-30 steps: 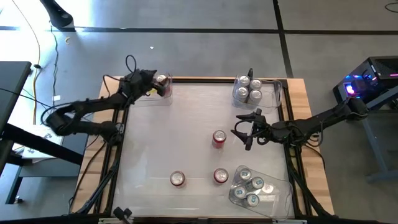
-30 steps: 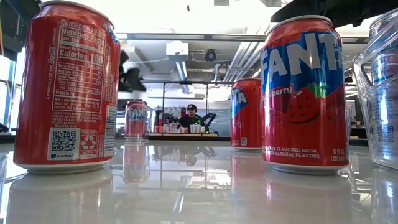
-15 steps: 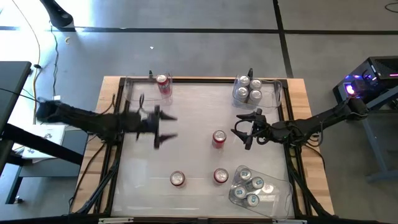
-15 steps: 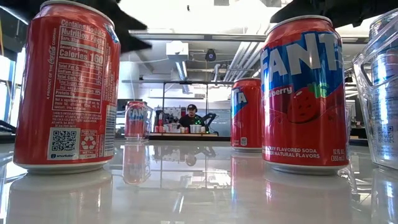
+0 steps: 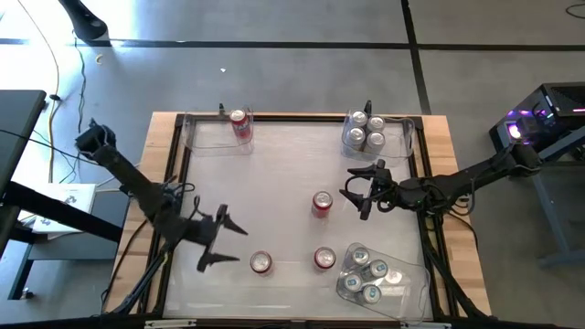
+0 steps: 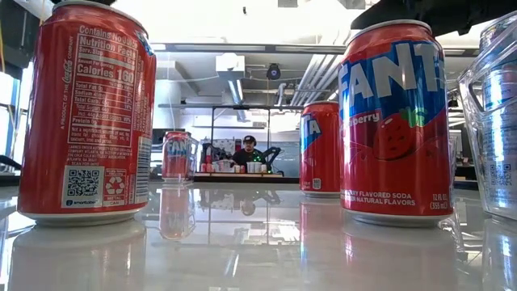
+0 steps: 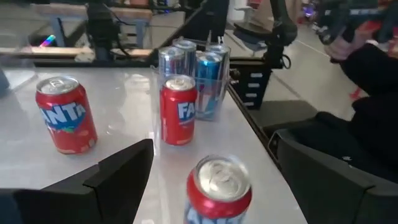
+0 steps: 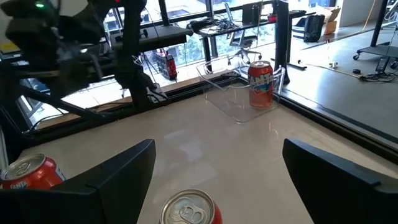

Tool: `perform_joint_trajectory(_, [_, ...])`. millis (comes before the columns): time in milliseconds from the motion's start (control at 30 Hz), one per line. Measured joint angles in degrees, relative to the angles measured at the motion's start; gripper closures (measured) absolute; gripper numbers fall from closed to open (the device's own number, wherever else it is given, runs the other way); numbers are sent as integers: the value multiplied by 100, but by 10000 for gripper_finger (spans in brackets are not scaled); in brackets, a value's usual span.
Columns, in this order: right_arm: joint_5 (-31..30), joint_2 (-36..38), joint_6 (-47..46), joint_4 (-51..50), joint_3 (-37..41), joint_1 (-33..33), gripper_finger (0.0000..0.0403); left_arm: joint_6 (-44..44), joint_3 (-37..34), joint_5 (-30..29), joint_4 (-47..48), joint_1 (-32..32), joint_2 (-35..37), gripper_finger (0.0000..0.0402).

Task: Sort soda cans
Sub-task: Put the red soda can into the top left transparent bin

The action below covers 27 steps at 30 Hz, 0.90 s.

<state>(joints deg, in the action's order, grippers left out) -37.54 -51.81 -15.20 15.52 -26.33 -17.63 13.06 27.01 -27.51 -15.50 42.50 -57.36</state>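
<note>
Three red soda cans stand upright on the white table: one near left (image 5: 261, 263), one in the middle (image 5: 322, 203), one near middle (image 5: 324, 259). A fourth red can (image 5: 240, 123) stands in the clear bin (image 5: 206, 137) at the far left. My left gripper (image 5: 234, 245) is open, just left of the near-left can (image 7: 217, 190), whose top shows just past its fingers, apart from them. My right gripper (image 5: 347, 192) is open, just right of the middle can (image 8: 189, 211), not touching it.
A clear bin (image 5: 402, 137) at the far right holds silver cans (image 5: 364, 132). Another bin (image 5: 411, 283), turned at an angle at the near right, holds several blue and silver cans (image 5: 370, 274). A raised frame edges the table. Bare table lies between the left bin and the cans.
My left gripper has swung from the far-left bin along the table's left side toward the near edge, staying open, and now points at the near-left red can. The red can in the far-left bin stands there by itself. My right arm has kept still.
</note>
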Motion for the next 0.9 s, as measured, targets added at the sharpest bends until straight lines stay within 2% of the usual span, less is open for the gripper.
perform_joint_trajectory(100, [0, 0, 0, 1, -1, 0, 55, -155, 323, -662, -32, 460, -446, 65])
perform_joint_trajectory(200, [0, 0, 0, 1, 0, 0, 55, -395, 767, -1006, 5, 650, -1087, 65])
perform_joint_trajectory(467, [0, 0, -32, 3, -1, 0, 55, -769, 1706, -1082, 647, 454, -2556, 65])
perform_joint_trajectory(667, [2, 0, -28, 1, -2, 0, 55, -661, 1800, -1097, 834, 352, -2788, 65])
perform_joint_trajectory(900, [2, 0, 20, 0, 0, 0, 55, 78, 1803, -1080, 1752, 357, -2788, 65])
